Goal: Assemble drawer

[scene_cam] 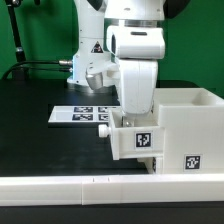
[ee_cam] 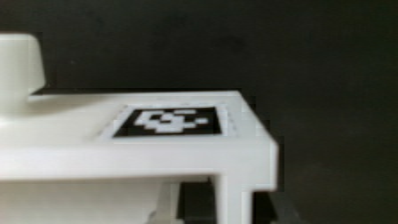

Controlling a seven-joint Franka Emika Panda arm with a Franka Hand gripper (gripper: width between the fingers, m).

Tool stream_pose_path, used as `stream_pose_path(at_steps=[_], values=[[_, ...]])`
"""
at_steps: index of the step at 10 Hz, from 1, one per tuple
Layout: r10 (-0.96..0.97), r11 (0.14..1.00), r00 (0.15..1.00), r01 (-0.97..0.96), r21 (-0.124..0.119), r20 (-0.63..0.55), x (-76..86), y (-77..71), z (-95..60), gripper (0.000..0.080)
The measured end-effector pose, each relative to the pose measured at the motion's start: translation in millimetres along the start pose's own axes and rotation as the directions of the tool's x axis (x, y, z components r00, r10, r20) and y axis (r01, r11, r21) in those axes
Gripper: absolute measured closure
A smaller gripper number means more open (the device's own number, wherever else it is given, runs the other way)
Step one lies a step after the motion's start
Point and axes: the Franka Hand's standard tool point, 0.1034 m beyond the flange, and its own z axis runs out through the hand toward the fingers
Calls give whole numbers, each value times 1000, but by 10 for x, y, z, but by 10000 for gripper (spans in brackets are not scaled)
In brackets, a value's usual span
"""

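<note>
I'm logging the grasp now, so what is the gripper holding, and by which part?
Most likely the white drawer box, by a thin wall. The gripper sits low by the white drawer box; the wrist view shows a tagged white panel.

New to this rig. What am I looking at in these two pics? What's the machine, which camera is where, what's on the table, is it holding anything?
The machine is a white robot arm assembling a drawer. The exterior view comes from a camera off the arm, showing the whole scene. The wrist view comes from a camera on the arm's wrist, looking closely at a white part with a black-and-white tag. On the black table stand a white open-topped drawer box and the flat white marker board, a fixed rig fixture. The fingers most likely hold the drawer box by a thin wall.
</note>
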Motion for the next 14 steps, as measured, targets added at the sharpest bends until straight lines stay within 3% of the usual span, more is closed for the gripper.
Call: stream_pose_path(at_steps=[1,2,3,5,6,8,11,12,14], values=[[-2,1000,1000,2,3,2,-4,1,-17,742],[-3,1000,1000,3,5,7,-16,8,-103,520],[-2,1000,1000,2,6,13,-35,20,-206,520],[-5,1000,1000,5,8,29,-183,39,-434,230],[-21,1000,999,20,9,36,-312,44,-515,230],[-18,1000,999,17,19,41,-516,18,-503,152],[-25,999,999,24,21,35,-537,15,-494,150],[-38,999,999,37,27,36,-541,6,-459,150],[-79,995,997,77,57,27,-600,37,-228,150]])
